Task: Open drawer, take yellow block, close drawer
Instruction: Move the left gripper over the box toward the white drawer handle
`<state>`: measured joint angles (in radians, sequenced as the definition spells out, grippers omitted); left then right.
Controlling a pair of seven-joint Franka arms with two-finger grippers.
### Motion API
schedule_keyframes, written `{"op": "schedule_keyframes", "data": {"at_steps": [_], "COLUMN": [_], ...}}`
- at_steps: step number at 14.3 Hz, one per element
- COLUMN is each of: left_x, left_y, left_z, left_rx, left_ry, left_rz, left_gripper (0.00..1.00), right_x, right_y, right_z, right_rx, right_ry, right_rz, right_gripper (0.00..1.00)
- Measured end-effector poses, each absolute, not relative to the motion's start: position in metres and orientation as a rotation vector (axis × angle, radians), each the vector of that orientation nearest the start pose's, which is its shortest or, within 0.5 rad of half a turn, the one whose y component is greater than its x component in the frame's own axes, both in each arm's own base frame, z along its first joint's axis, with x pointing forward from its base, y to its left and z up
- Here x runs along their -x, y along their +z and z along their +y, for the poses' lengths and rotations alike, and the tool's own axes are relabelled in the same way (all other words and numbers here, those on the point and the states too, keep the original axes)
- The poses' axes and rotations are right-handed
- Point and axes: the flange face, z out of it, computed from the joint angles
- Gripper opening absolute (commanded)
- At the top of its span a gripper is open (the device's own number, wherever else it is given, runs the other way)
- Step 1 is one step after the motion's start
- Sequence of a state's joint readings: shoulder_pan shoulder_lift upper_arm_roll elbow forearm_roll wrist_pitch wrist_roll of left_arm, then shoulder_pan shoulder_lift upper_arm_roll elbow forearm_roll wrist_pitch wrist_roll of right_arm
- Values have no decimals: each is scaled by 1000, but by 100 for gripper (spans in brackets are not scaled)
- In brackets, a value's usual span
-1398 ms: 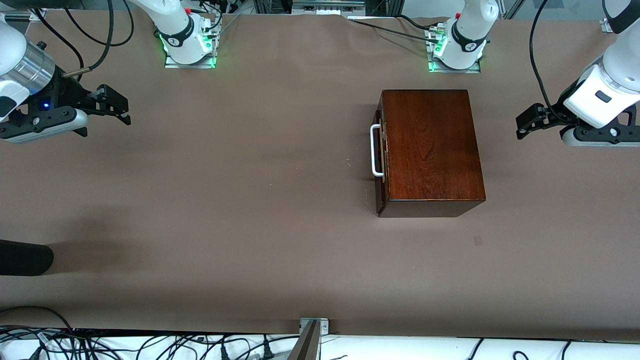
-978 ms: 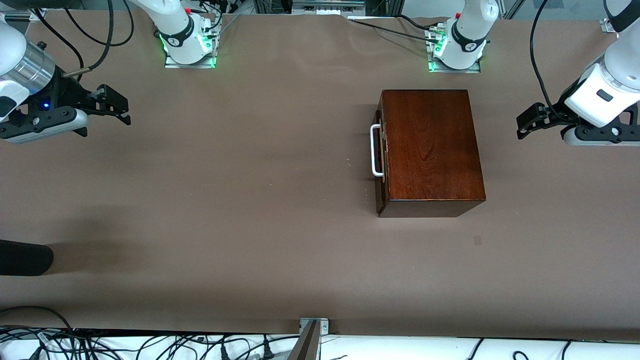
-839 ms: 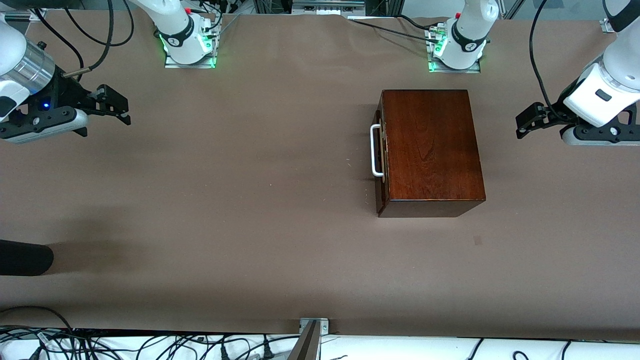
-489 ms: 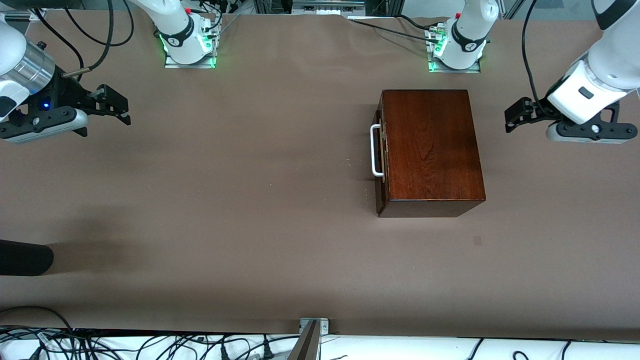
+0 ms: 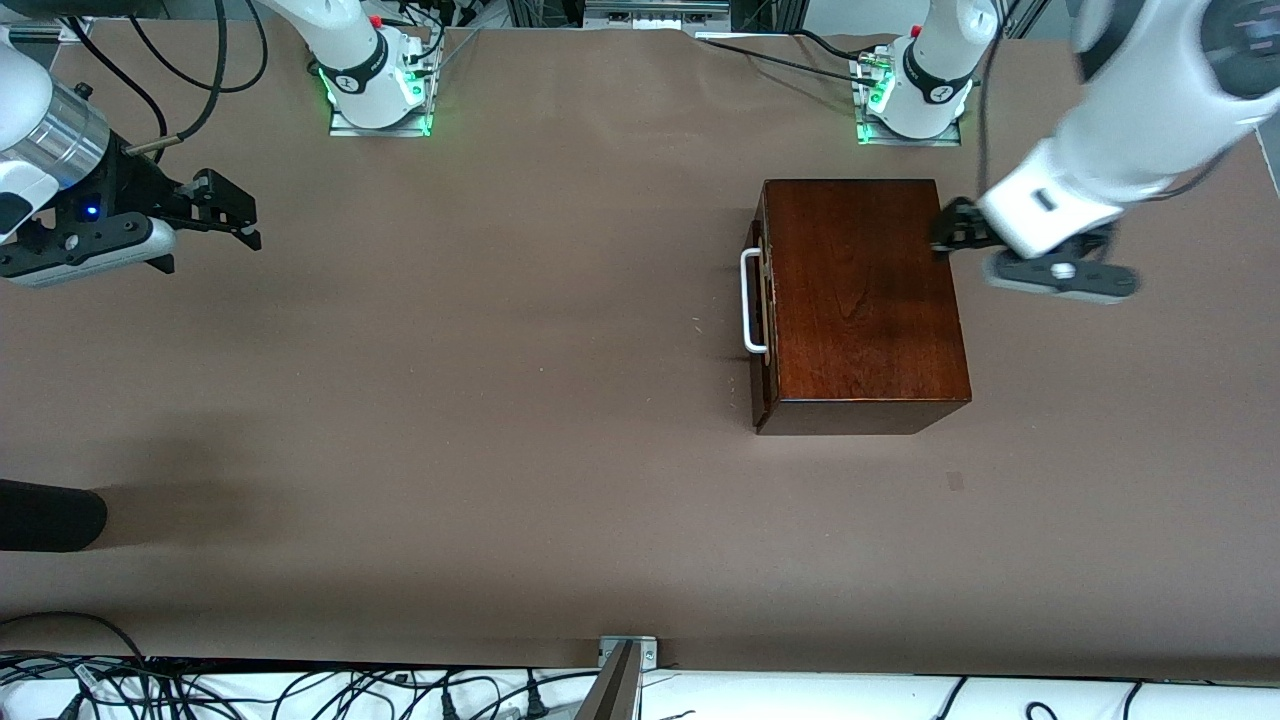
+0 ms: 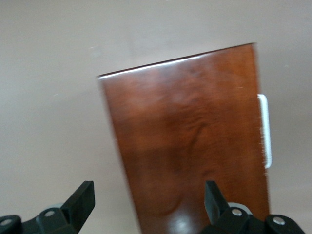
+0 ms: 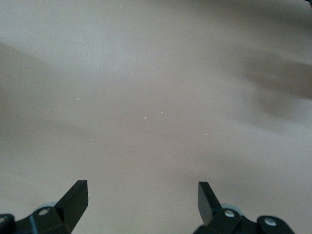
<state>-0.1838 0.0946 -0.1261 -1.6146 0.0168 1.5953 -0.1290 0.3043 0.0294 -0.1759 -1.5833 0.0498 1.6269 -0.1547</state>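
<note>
The glossy reddish-brown wooden box (image 5: 860, 300) stands toward the left arm's end of the table. Its drawer (image 5: 761, 330) is shut, and the white bar handle (image 5: 748, 300) faces the right arm's end. No yellow block is in view. My left gripper (image 5: 945, 228) hangs open over the box edge that faces away from the handle. In the left wrist view the box top (image 6: 190, 141) and handle (image 6: 263, 130) lie under the open left gripper (image 6: 148, 195). My right gripper (image 5: 245, 215) waits open and empty above bare table at the right arm's end, as the right wrist view (image 7: 144, 192) confirms.
A dark rounded object (image 5: 50, 515) pokes in at the right arm's end, nearer the front camera. Both arm bases (image 5: 375, 85) (image 5: 915, 95) stand along the table's farthest edge. Cables (image 5: 300, 690) run below the nearest edge. Brown table surface (image 5: 500, 350) spreads in front of the drawer.
The left arm has swung in from the left arm's end of the table, bringing its open gripper over the box's edge. The right arm and the box have not moved.
</note>
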Motion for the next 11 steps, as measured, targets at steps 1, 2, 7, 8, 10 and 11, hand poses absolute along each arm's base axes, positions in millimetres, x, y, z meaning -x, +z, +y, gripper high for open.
{"op": "schedule_keyframes", "data": {"at_steps": [1, 2, 7, 8, 10, 11], "left_x": [-555, -559, -577, -579, -578, -578], "left_y": [547, 541, 497, 490, 479, 474], "left_z": [-198, -221, -300, -311, -328, -333], "left_rx": [3096, 3099, 3102, 3107, 3112, 3110], "left_ry": [159, 158, 195, 184, 174, 180], "left_rz": [287, 272, 176, 177, 156, 141], "left_gripper": [100, 100, 100, 100, 100, 100], "right_x": [-563, -563, -563, -563, -563, -563], "right_y": [607, 607, 607, 607, 607, 607], "right_z": [79, 79, 79, 79, 79, 79], "right_rx": [3067, 3067, 3067, 3067, 3067, 3067], "right_ry": [-24, -24, -24, -24, -24, -24], "right_rz": [-433, -433, -433, -433, -433, -433], "right_gripper": [100, 100, 100, 100, 100, 100]}}
